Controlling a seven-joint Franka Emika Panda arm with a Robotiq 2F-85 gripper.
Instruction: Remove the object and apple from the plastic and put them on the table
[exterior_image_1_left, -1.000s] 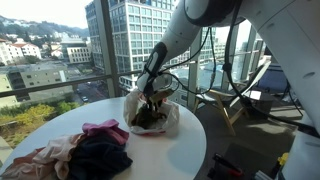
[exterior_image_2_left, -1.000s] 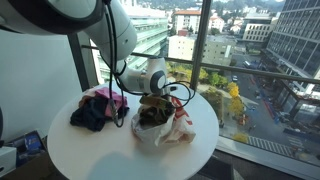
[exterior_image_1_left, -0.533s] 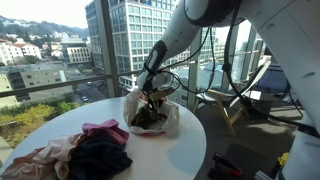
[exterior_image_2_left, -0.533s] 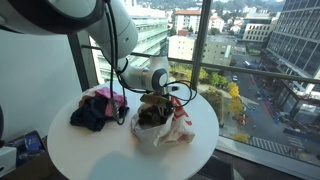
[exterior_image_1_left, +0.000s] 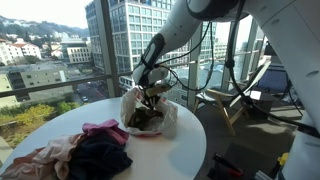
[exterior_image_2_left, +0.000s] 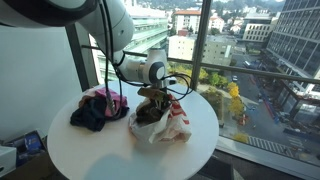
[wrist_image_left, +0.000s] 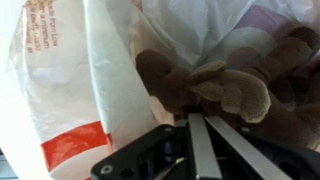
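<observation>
We count 1 round table (exterior_image_1_left: 185, 150), and on it 1 plastic bag (exterior_image_1_left: 168, 120). Inside the bag we see 1 brown toy (wrist_image_left: 225, 88); if more things lie under it, we cannot tell. There is 1 pile of clothes (exterior_image_1_left: 80, 150), and in it we can separate 3 colours: 1 pink piece (exterior_image_1_left: 103, 128), 1 dark blue piece (exterior_image_1_left: 100, 158) and 1 beige piece (exterior_image_1_left: 48, 156). We count 1 arm (exterior_image_1_left: 185, 35) with 1 gripper (exterior_image_1_left: 152, 97).
</observation>
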